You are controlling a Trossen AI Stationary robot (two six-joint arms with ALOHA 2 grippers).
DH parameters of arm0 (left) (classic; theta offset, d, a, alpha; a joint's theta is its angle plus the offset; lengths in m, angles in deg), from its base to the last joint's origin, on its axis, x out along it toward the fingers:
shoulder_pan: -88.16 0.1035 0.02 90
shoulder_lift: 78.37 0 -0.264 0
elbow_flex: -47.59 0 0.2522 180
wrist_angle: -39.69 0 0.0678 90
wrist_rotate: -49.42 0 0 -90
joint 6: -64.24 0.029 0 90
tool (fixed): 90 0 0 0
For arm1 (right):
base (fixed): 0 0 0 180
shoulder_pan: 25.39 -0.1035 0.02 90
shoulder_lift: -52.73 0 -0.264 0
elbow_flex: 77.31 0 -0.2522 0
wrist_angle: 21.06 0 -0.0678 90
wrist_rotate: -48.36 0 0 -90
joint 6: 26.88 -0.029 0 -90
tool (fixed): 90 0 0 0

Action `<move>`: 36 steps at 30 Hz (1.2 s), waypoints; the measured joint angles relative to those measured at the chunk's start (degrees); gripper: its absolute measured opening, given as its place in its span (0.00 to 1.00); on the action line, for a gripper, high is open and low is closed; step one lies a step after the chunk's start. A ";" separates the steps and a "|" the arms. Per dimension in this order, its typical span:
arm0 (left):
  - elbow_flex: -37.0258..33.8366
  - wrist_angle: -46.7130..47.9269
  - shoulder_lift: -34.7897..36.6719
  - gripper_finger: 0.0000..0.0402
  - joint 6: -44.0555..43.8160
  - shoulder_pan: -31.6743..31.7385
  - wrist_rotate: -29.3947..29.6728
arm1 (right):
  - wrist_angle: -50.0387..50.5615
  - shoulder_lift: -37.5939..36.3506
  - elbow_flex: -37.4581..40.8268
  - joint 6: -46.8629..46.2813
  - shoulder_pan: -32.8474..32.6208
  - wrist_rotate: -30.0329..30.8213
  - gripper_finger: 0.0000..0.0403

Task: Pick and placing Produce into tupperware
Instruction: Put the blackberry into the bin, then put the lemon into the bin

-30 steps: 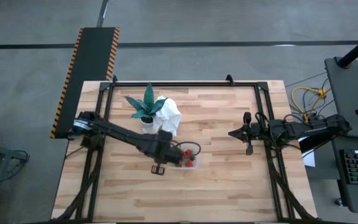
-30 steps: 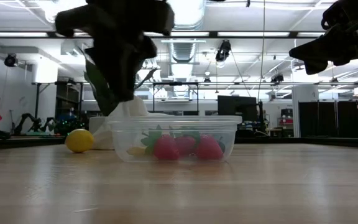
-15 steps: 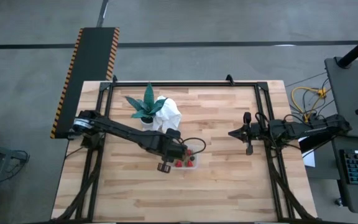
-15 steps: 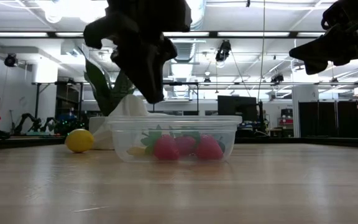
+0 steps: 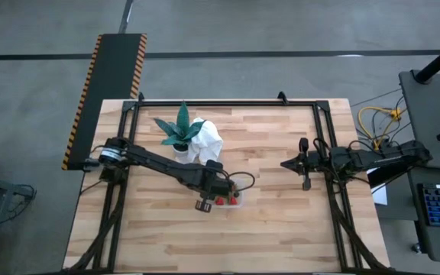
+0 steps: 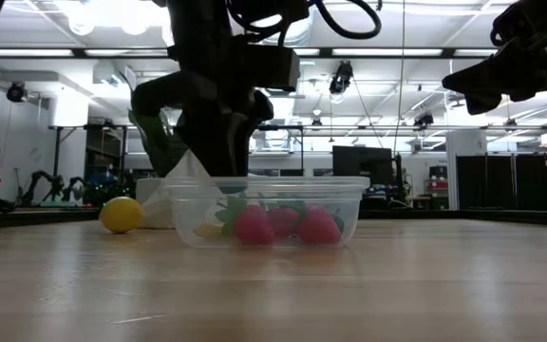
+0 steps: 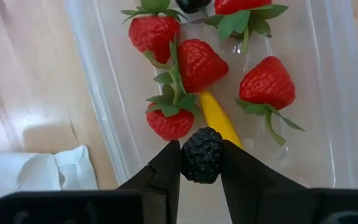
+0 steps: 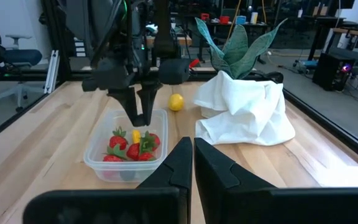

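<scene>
A: Where is the left gripper [image 7: 202, 163]?
B: Over the tupperware [image 5: 231, 197], its fingers [image 7: 166, 168] pinching a dark berry [image 7: 202, 155] just above the fruit inside.

A: What lies in the tupperware?
B: Several strawberries [image 7: 199, 64] and a yellow piece [image 7: 221, 121]. The lemon [image 6: 122, 215] sits on the bench [image 6: 425, 285] just beside the tupperware, near the white cloth [image 8: 247, 109] and the plant [image 5: 180, 128].

A: And the right gripper [image 5: 285, 163]?
B: It hangs well apart from the tupperware, fingers [image 8: 182, 158] pressed together, holding nothing.
</scene>
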 joint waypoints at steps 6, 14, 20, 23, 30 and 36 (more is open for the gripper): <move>-0.13 -0.05 0.00 0.26 -0.04 0.25 0.01 | 0.00 0.00 0.00 0.00 0.00 0.00 0.02; -0.08 -0.20 0.00 0.29 -0.42 0.33 0.02 | 0.00 0.00 0.00 -0.02 0.00 0.00 0.02; 0.13 -0.03 0.01 0.29 -0.46 0.33 0.01 | 0.01 0.00 0.00 -0.02 0.00 0.00 0.02; 0.61 1.05 0.07 0.29 -0.50 0.33 0.20 | 0.00 0.00 0.00 -0.02 0.00 0.00 0.02; 4.86 9.15 0.34 0.29 -1.63 0.10 2.06 | 0.02 0.00 0.00 -0.53 0.00 0.00 0.02; 6.00 16.89 3.63 0.29 -4.01 -0.48 2.49 | 0.34 0.00 0.00 -1.46 0.00 0.00 0.02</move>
